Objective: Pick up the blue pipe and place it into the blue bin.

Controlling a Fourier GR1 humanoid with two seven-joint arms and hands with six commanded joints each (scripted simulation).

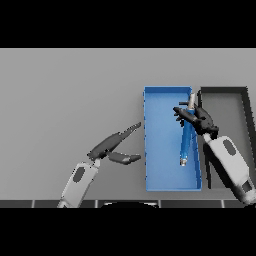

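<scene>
even, dim light on the grey table (65, 100), faint shadows, no glare.

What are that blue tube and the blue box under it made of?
The blue pipe looks like painted metal or plastic, with greyish silvery end caps. The blue bin seems plastic: flat, matte, uniform colour, thin walls. Neither can be settled by look alone.

No readable text, labels, brands, numbers or signs are seen anywhere in the head view.
</scene>
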